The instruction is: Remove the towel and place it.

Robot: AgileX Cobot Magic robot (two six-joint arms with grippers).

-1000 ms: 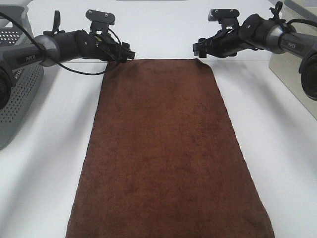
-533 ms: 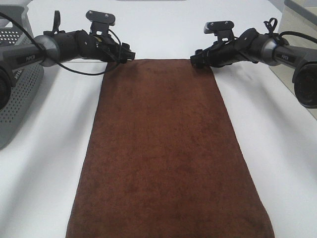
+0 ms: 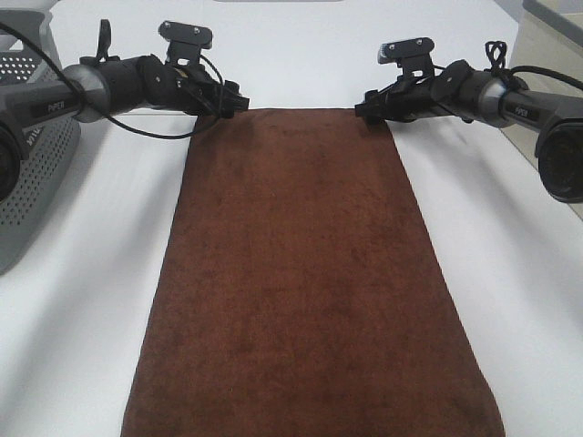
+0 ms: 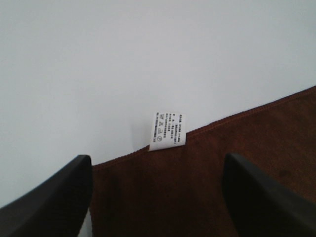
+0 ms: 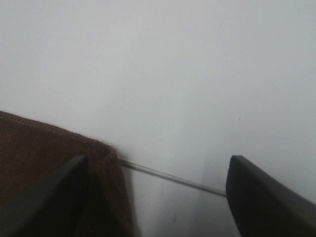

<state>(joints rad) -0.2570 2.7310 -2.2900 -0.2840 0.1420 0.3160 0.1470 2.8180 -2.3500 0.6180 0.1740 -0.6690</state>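
The dark brown towel (image 3: pixel 305 273) lies flat and lengthwise on the white table (image 3: pixel 82 300), its near end running out of the exterior view. My left gripper (image 3: pixel 233 102) hovers low at the towel's far left corner. In the left wrist view that gripper (image 4: pixel 157 165) is open, its fingers (image 4: pixel 59 197) straddling the towel's edge (image 4: pixel 197 187) by the small white tag (image 4: pixel 168 130). My right gripper (image 3: pixel 368 108) sits at the far right corner. It is open too (image 5: pixel 158 165), with the towel corner (image 5: pixel 54 148) beside one finger (image 5: pixel 54 197).
A grey perforated basket (image 3: pixel 27 146) stands at the left edge of the table. A beige box (image 3: pixel 547 82) stands at the right. A thin seam (image 5: pixel 173 178) runs across the table near the towel's far right corner.
My right gripper has dropped and shifted slightly toward the towel's far right corner. The left gripper and the towel have stayed put.
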